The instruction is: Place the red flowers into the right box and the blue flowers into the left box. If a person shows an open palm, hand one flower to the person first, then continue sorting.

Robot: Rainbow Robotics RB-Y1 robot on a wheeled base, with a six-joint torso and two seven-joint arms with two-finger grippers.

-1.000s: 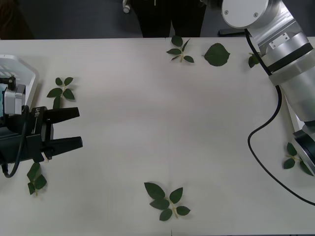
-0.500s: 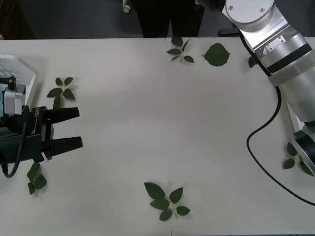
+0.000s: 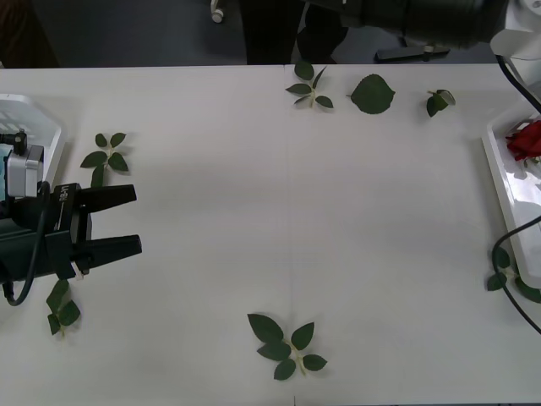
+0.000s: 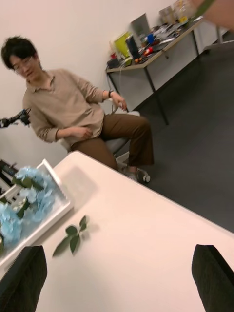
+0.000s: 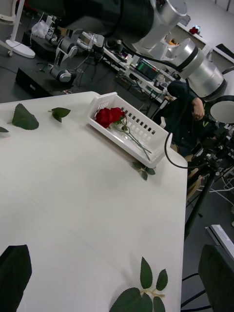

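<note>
Red flowers (image 3: 526, 139) lie in the right box (image 3: 500, 173) at the table's right edge; the left wrist view shows these red flowers (image 5: 109, 117) in the right box (image 5: 139, 134) with stems trailing. Blue flowers (image 4: 22, 207) fill the left box (image 4: 56, 212), whose corner is the left box (image 3: 38, 118) at the far left. My left gripper (image 3: 108, 222) hovers open and empty beside that box, fingers pointing right; its own camera looks across the table to the right box. My right gripper (image 4: 117, 280) is raised high, open and holding nothing.
Loose green leaf sprigs lie scattered: one (image 3: 286, 345) near the front edge, one (image 3: 309, 86) and a broad leaf (image 3: 372, 93) at the far edge, one (image 3: 107, 156) by the left gripper. The right arm (image 3: 423, 17) reaches over the far edge.
The right arm has swung up and away from the table's right side, uncovering the right box with its red flowers. The left arm has not moved.
</note>
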